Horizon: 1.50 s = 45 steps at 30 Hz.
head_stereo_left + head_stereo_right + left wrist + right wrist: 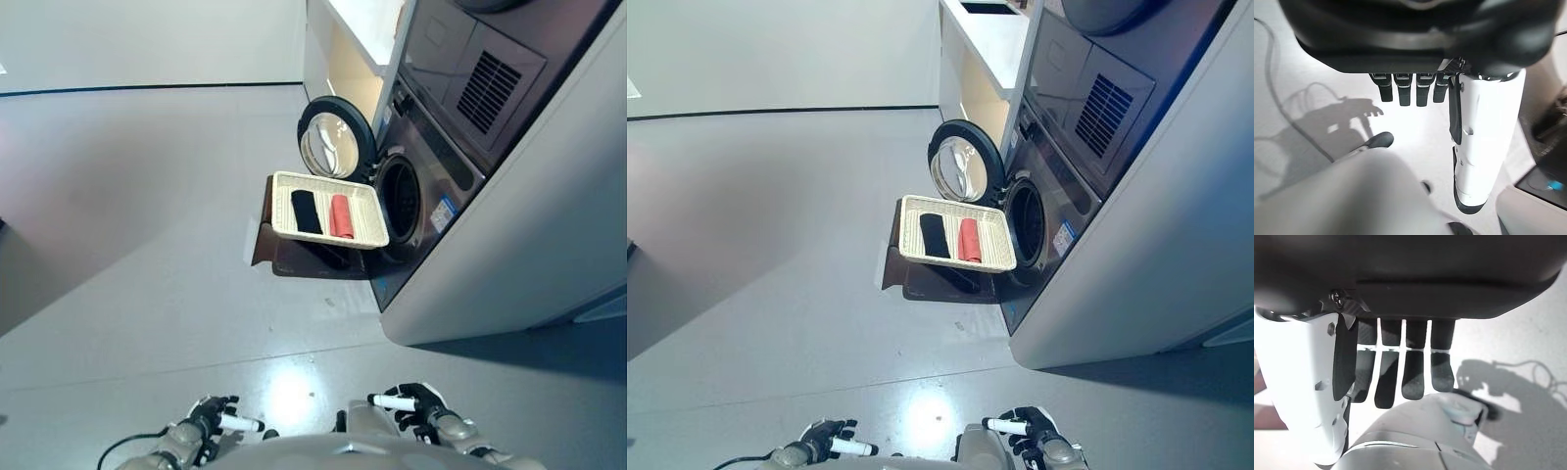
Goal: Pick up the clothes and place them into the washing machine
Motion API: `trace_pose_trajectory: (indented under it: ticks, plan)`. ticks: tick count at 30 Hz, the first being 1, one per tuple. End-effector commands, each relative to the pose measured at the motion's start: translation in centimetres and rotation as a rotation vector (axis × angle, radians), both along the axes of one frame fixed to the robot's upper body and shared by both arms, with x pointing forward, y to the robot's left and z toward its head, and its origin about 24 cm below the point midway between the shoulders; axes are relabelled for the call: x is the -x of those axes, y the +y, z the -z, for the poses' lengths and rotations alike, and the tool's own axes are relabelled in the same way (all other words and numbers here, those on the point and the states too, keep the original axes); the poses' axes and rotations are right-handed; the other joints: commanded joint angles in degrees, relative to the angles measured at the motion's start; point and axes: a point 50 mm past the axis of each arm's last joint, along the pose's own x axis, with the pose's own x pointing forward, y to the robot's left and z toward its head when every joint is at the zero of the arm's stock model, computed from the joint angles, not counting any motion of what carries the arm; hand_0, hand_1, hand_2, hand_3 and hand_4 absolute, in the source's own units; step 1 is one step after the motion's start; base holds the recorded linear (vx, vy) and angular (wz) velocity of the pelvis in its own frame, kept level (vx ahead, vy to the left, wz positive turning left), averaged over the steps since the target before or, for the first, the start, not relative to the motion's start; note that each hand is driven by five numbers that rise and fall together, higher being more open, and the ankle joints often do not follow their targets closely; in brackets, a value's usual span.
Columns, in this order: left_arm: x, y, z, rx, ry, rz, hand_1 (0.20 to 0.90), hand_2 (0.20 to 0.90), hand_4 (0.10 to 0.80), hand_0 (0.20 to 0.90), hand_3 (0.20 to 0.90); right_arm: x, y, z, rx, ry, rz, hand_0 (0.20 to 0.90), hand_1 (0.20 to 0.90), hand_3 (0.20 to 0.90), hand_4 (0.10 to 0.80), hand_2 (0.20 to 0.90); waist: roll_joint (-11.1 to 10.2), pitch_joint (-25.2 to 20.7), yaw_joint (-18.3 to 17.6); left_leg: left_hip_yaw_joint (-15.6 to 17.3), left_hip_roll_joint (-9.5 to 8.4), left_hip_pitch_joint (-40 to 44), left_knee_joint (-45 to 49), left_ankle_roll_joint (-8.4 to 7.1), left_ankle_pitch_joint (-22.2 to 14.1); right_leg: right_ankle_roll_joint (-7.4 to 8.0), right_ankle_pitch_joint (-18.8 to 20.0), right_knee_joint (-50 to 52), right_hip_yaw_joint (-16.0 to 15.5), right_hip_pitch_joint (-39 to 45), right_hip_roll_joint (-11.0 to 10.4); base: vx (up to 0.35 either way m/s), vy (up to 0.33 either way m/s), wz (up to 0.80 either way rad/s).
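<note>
A shallow white wicker basket (281, 184) rests on a low dark brown box (294, 259) beside the washing machine (436, 186). In it lie a folded black garment (306, 211) and a folded red garment (340, 216), side by side. The machine's round door (336, 138) stands open and the drum opening (399, 199) is dark. My left hand (211, 416) and right hand (416, 403) hang low at my sides, far from the basket. Both are open and empty, with straight fingers (1404, 88) in the left wrist view and relaxed fingers (1413, 367) in the right wrist view.
Grey floor (147, 225) stretches between me and the basket. A white cabinet (343, 49) stands behind the machine against a light wall. A second appliance with a vent grille (487, 90) sits on top of the washing machine.
</note>
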Motion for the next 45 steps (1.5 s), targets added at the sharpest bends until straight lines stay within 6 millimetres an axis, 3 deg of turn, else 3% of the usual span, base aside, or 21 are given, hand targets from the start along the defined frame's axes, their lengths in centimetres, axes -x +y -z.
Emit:
trace_pose_trajectory:
  ticks: [1, 3, 7, 10, 11, 13, 16, 17, 21, 24, 26, 28, 32, 33, 35, 37, 38, 40, 41, 42, 45]
  plan:
    - [-1.0, 0.3, -0.3, 0.010, -0.058, -0.065, 0.900, 0.900, 0.800, 0.900, 0.900, 4.0, -1.6, 0.5, 0.063, 0.146, -0.011, 0.900, 0.900, 0.900, 0.800, 0.900, 0.4, -1.3, -1.8, -2.4, -3.63, 8.6, 2.9, -5.58, -7.8, 2.02, 15.2, -18.5, -1.1, -1.9, 0.2, 0.369, -0.124, 0.13]
    - [-0.9, 0.1, -0.2, 0.015, -0.056, -0.070, 0.900, 0.900, 0.800, 0.900, 0.900, 4.0, -1.8, 0.5, 0.073, 0.150, -0.017, 0.900, 0.900, 0.900, 0.800, 0.900, 0.7, -1.6, -2.5, -3.3, -2.94, 10.8, 2.4, -6.14, -8.4, 2.61, 16.9, -21.1, -0.4, -2.9, 0.7, 0.332, -0.126, 0.13]
    - [-0.4, -1.0, 0.1, 0.042, -0.049, -0.078, 0.900, 0.900, 0.800, 0.900, 0.900, 4.3, -2.1, 0.4, 0.078, 0.154, -0.006, 0.900, 0.900, 0.900, 0.800, 0.900, 2.0, -4.8, -2.8, -5.1, -0.73, 12.7, 2.9, -7.47, -6.9, 1.31, 18.6, -20.8, 2.6, -0.4, 3.2, 0.328, -0.187, 0.54]
    - [-0.5, -2.3, 0.2, 0.081, -0.048, -0.045, 0.900, 0.900, 0.800, 0.900, 0.900, 3.9, -2.6, 0.2, 0.084, 0.133, 0.007, 0.900, 0.900, 0.900, 0.800, 0.900, 3.4, -6.2, -2.8, -5.9, 0.88, 11.3, 8.1, -9.37, -2.7, -0.38, 16.8, -20.9, 1.8, 1.6, 5.5, 0.285, -0.209, 0.41]
    - [-1.2, -2.9, 0.1, 0.092, -0.066, -0.020, 0.900, 0.900, 0.800, 0.900, 0.900, 3.2, -2.9, 0.0, 0.087, 0.105, 0.017, 0.900, 0.900, 0.900, 0.800, 0.900, 3.7, -6.6, -2.6, -4.8, 1.29, 8.1, 15.7, -11.48, 2.2, -1.43, 14.9, -22.1, 1.5, 4.7, 6.4, 0.247, -0.185, 0.02]
    - [-2.0, -3.1, -0.1, 0.097, -0.089, -0.008, 0.900, 0.900, 0.800, 0.900, 0.900, 2.6, -3.0, -0.2, 0.090, 0.088, 0.015, 0.900, 0.900, 0.900, 0.800, 0.900, 3.5, -6.5, -2.5, -3.7, 1.78, 5.4, 21.4, -12.61, 4.9, -2.18, 13.8, -22.9, 1.2, 6.8, 6.4, 0.187, -0.161, -0.11]
    - [-4.0, -3.4, -0.7, 0.107, -0.166, -0.015, 0.900, 0.900, 0.800, 0.900, 0.900, 1.5, -3.1, -0.4, 0.097, 0.061, -0.003, 0.900, 0.900, 0.900, 0.800, 0.900, 1.5, -4.3, -0.9, -3.2, -0.18, -1.0, 35.2, -14.15, 9.6, -3.67, 11.9, -23.1, 2.0, 10.8, 5.4, 0.199, -0.181, -0.06]
    - [-4.3, -3.4, -0.8, 0.105, -0.175, -0.017, 0.900, 0.900, 0.800, 0.900, 0.900, 1.3, -3.1, -0.5, 0.101, 0.053, -0.009, 0.900, 0.900, 0.900, 0.800, 0.900, 0.7, -3.6, -0.3, -2.3, -0.91, -3.0, 38.5, -13.76, 9.3, -3.90, 11.7, -23.1, 2.4, 11.6, 4.9, 0.179, -0.144, -0.20]
    - [-4.1, -3.1, -0.8, 0.083, -0.172, -0.013, 0.900, 0.900, 0.800, 0.900, 0.900, 1.1, -2.6, -0.4, 0.102, 0.056, -0.031, 0.900, 0.900, 0.900, 0.800, 0.900, -1.3, -2.5, 1.9, 4.0, 2.92, -11.0, 34.8, -11.82, 6.5, -4.32, 9.5, -23.2, 3.6, 15.0, 4.4, 0.223, -0.092, -0.11]
    - [-2.3, -2.4, -0.2, 0.048, -0.101, -0.024, 0.900, 0.900, 0.800, 0.900, 0.900, 1.2, -2.3, -0.3, 0.107, 0.065, -0.052, 0.900, 0.900, 0.900, 0.800, 0.900, -0.5, -2.1, 3.3, 4.4, 4.51, -13.8, 12.9, -11.04, 5.1, -2.57, 7.1, -24.1, 4.7, 17.5, 5.4, 0.353, 0.081, -0.19]
    - [-1.5, -2.2, 0.0, 0.035, -0.073, -0.035, 0.900, 0.900, 0.800, 0.900, 0.900, 1.3, -2.2, -0.2, 0.106, 0.063, -0.065, 0.900, 0.900, 0.900, 0.800, 0.900, 0.8, -2.0, 4.3, 1.8, 5.16, -14.4, 1.8, -11.74, 10.0, -1.87, 5.4, -24.4, 5.8, 19.3, 6.5, 0.323, 0.103, -0.18]
    - [-1.1, -2.0, 0.1, 0.027, -0.059, -0.038, 0.900, 0.900, 0.800, 0.900, 0.900, 1.4, -2.3, -0.2, 0.106, 0.058, -0.053, 0.900, 0.900, 0.900, 0.800, 0.900, 1.3, -2.0, 4.8, 0.8, 5.09, -15.8, -1.7, -12.70, 11.7, -1.35, 3.8, -24.4, 6.7, 20.8, 6.6, 0.258, 0.085, -0.11]
    - [-0.6, -1.7, 0.1, 0.021, -0.044, -0.029, 0.900, 0.900, 0.800, 0.900, 0.900, 1.6, -2.0, -0.1, 0.091, 0.064, -0.057, 0.900, 0.900, 0.900, 0.800, 0.900, 1.4, -3.1, 4.7, 0.2, 4.41, -14.2, -1.7, -12.39, 12.0, -0.68, 3.1, -24.3, 7.9, 22.3, 6.0, 0.246, 0.153, -0.54]
    - [-1.3, -1.3, -0.1, 0.015, -0.069, -0.029, 0.900, 0.900, 0.800, 0.900, 0.900, 2.1, -1.4, 0.1, 0.077, 0.077, -0.059, 0.900, 0.900, 0.900, 0.800, 0.900, 0.5, -3.7, 4.9, 0.8, 3.55, -12.9, -1.2, -11.07, 11.0, -0.07, 2.3, -23.4, 8.7, 23.0, 4.8, 0.346, 0.271, -0.91]
    - [-1.5, -1.1, -0.2, 0.012, -0.078, -0.035, 0.900, 0.900, 0.800, 0.900, 0.900, 2.2, -1.3, 0.2, 0.070, 0.081, -0.057, 0.900, 0.900, 0.900, 0.800, 0.900, 0.0, -3.8, 5.1, 1.3, 2.98, -12.5, -0.6, -10.48, 10.4, 0.18, 2.2, -21.7, 8.9, 22.9, 4.3, 0.196, 0.165, -0.67]
    - [-3.0, -0.4, -0.8, 0.000, -0.134, -0.037, 0.900, 0.900, 0.800, 0.900, 0.900, 2.0, -0.7, 0.3, 0.042, 0.067, -0.047, 0.900, 0.900, 0.900, 0.800, 0.900, -0.7, -3.4, 4.9, 2.8, 1.66, -11.0, 1.2, -8.43, 7.4, 1.65, 3.3, -9.5, 9.4, 19.1, 3.6, 0.178, 0.202, -0.37]
    - [-3.0, -0.4, -0.8, 0.000, -0.134, -0.037, 0.900, 0.900, 0.800, 0.900, 0.900, 2.0, -0.7, 0.3, 0.042, 0.067, -0.047, 0.900, 0.900, 0.900, 0.800, 0.900, -0.7, -3.4, 5.0, 2.8, 1.65, -11.1, 1.3, -8.42, 7.4, 1.66, 3.2, -9.4, 9.5, 19.0, 3.6, 0.150, 0.205, -0.31]
    - [-4.1, 0.0, -1.2, -0.011, -0.170, -0.036, 0.900, 0.900, 0.800, 0.900, 0.900, 1.7, -0.7, 0.2, 0.038, 0.056, -0.035, 0.900, 0.900, 0.900, 0.800, 0.900, -0.7, -1.9, 3.9, 2.7, 1.36, -9.7, 2.5, -7.28, 6.0, 2.61, 7.4, 0.0, 9.5, 14.3, 3.9, 0.094, 0.169, -0.21]
    - [-4.5, 0.1, -1.3, -0.014, -0.180, -0.029, 0.900, 0.900, 0.800, 0.900, 0.900, 1.4, -0.7, 0.2, 0.036, 0.043, -0.029, 0.900, 0.900, 0.900, 0.800, 0.900, -0.3, -0.9, 3.1, 2.5, 1.71, -9.1, 3.1, -6.90, 5.6, 2.44, 8.3, 5.0, 9.2, 11.6, 4.9, 0.174, 0.255, -0.07]
    - [-4.3, 0.5, -1.4, -0.024, -0.172, -0.025, 0.900, 0.900, 0.800, 0.900, 0.900, 1.7, -0.7, 0.2, 0.039, 0.047, -0.024, 0.900, 0.900, 0.900, 0.800, 0.900, 0.5, -0.2, 2.8, 2.7, 2.06, -7.8, 3.2, -6.53, 4.9, 1.71, 7.9, 8.0, 6.1, 8.3, 4.8, 0.208, 0.225, 0.04]
    - [-3.0, 0.9, -1.0, -0.035, -0.125, -0.038, 0.900, 0.900, 0.800, 0.900, 0.900, 2.4, -0.8, 0.3, 0.043, 0.072, -0.028, 0.900, 0.900, 0.900, 0.800, 0.900, 0.5, -0.9, 2.8, 3.2, 1.47, -4.8, 1.2, -7.17, 3.8, 0.38, 5.7, -1.9, -2.4, 7.2, 2.0, 0.267, 0.075, 0.12]
